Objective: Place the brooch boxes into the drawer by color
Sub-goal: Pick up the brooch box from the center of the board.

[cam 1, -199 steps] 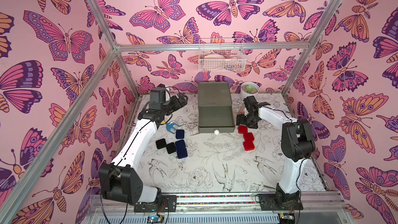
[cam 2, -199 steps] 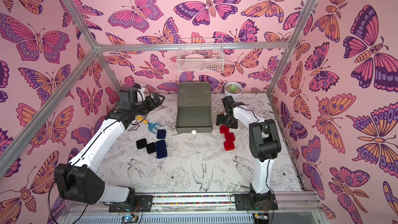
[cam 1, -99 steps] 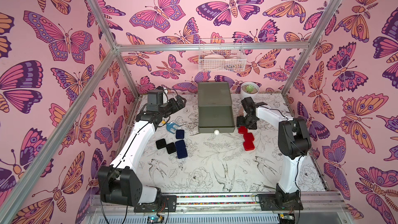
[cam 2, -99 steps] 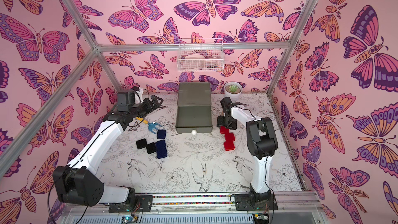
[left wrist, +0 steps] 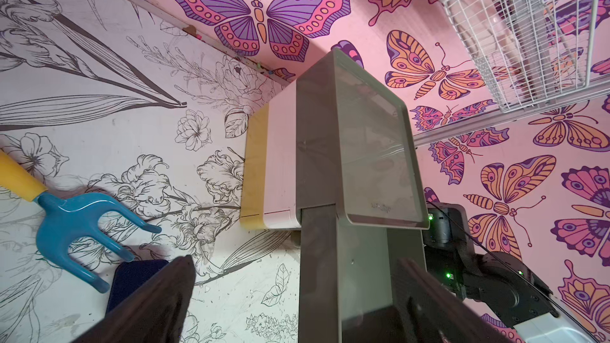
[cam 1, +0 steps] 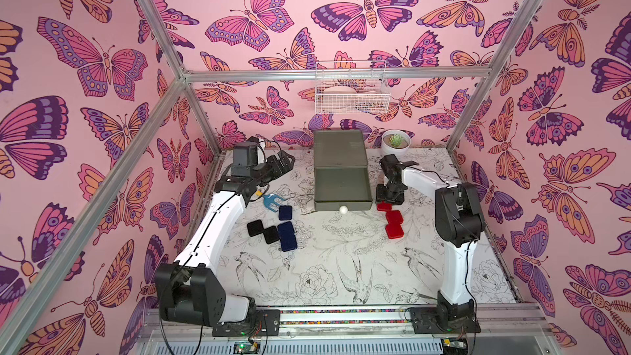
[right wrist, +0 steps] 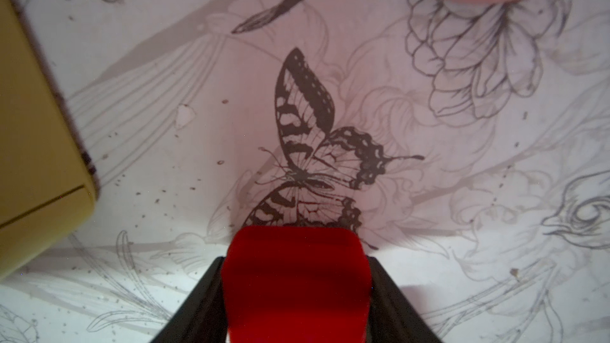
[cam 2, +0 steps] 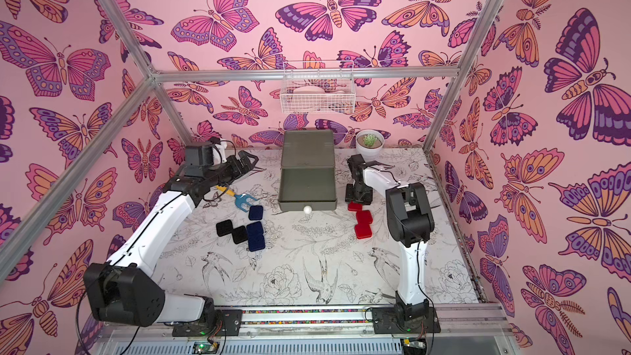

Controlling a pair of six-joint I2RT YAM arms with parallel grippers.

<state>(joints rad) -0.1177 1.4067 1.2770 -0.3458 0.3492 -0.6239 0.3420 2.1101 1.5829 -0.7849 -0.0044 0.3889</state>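
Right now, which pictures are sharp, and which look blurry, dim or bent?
In the right wrist view the light is dim and the red brooch box close to the lens is soft; in the left wrist view the drawer is sharp but leans from the wide lens, and the left gripper's fingers are dark blurs; in both top views lighting is even and pinkish.

White arms [cam 1: 218, 223], black joints [cam 1: 457, 213], thin black cables [cam 1: 209, 225].

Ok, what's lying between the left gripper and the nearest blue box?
A blue fork with a yellow handle lies there, tines close to that blue box; both top views show it.
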